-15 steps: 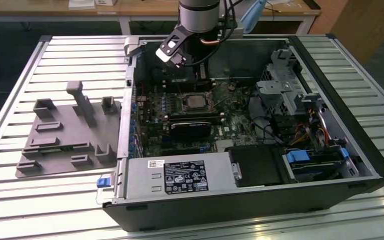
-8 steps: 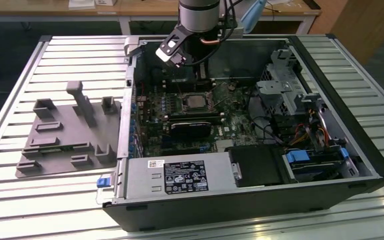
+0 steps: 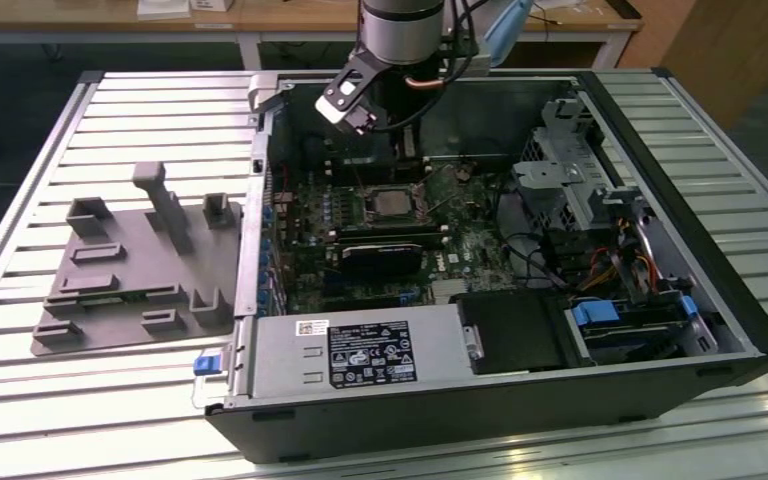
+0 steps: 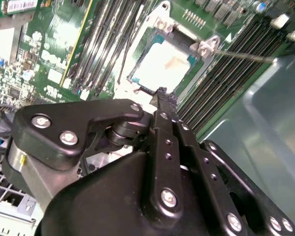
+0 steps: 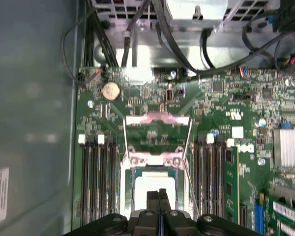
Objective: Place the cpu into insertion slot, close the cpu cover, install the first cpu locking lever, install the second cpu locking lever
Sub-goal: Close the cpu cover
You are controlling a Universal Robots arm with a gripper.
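The cpu (image 5: 150, 184), a silvery square, lies in the insertion slot (image 3: 387, 201) on the green motherboard (image 5: 236, 98). In the second wrist view the cpu (image 4: 160, 69) shows bright just past the fingertips. The cpu cover (image 5: 157, 119) stands swung open beside the slot, and the board shows through its window. A thin locking lever (image 4: 241, 56) juts free from the slot's corner. My gripper (image 5: 160, 195) hangs by the slot, its black fingers pressed together with nothing between them. From outside, the gripper (image 3: 357, 115) is inside the case above the board.
The grey case wall (image 5: 34, 123) is close beside the slot. Memory slots (image 5: 96, 182) flank it on both sides. Black cables (image 5: 187, 54) hang at the board's far end. A black card (image 3: 381, 255), the power supply (image 3: 357, 350) and a grey fixture (image 3: 131, 270) lie farther off.
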